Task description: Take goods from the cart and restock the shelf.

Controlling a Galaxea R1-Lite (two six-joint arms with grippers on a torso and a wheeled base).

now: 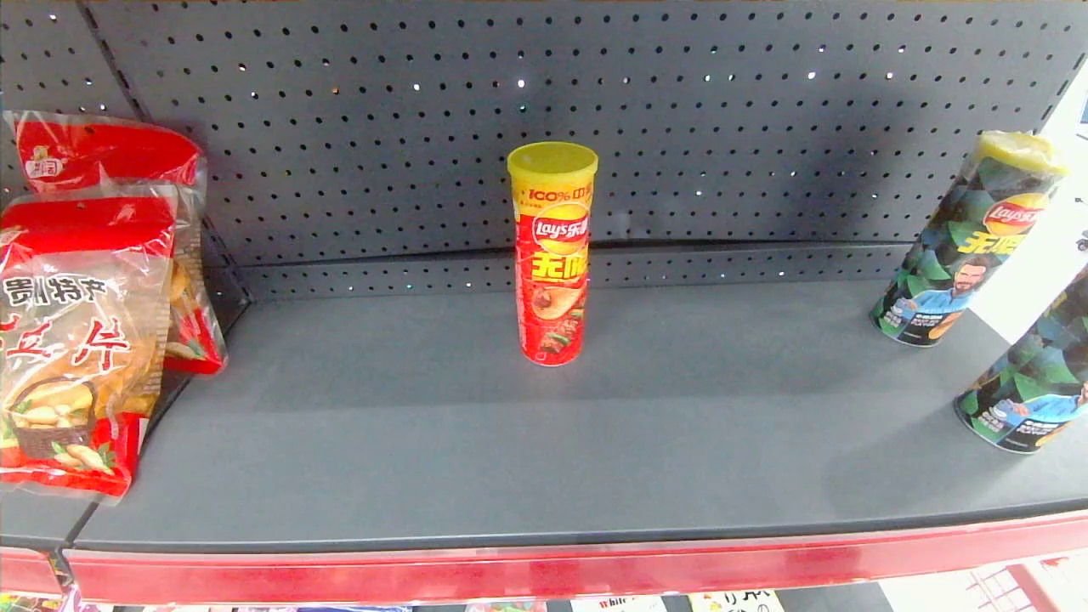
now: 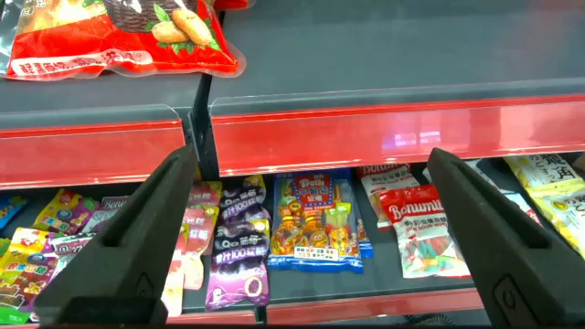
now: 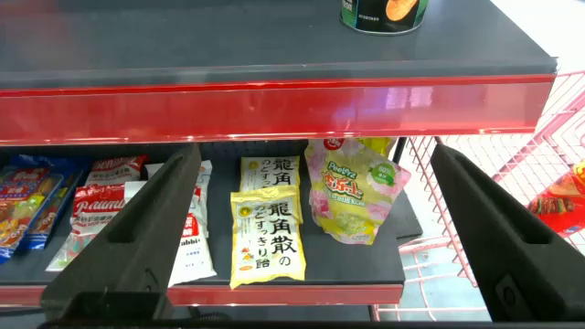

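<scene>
**Two grippers spread wide and empty, three cans on shelf**

Left gripper (image 2: 313, 157): fingers (image 2: 137, 247) wide apart, nothing held. Between them, past the tips, is the red front edge of the shelf (image 2: 384, 128). The tier below shows candy packs (image 2: 315, 224) in the gap. A snack bag (image 2: 119, 37) lies on the shelf above the edge, out beyond one finger's tip.

Right gripper (image 3: 315, 151): fingers (image 3: 137, 238) also wide apart, nothing held. In the gap on the lower tier are yellow packets (image 3: 265, 228), with a green pouch (image 3: 352, 196) just beside them. The base of a green can (image 3: 384, 14) stands on the shelf above, beyond the tips. A red wire frame (image 3: 548, 183) sits outside one finger; can't tell if it's the cart.

Head view: red can (image 1: 552, 255) is upright mid-shelf near the pegboard (image 1: 425, 127), well apart from everything else. Green can (image 1: 960, 242) is at the right near the back, second green can (image 1: 1024, 382) is nearer the front edge, and both look upright. Snack bags (image 1: 72, 340) stand at the left end, one behind the other.
</scene>
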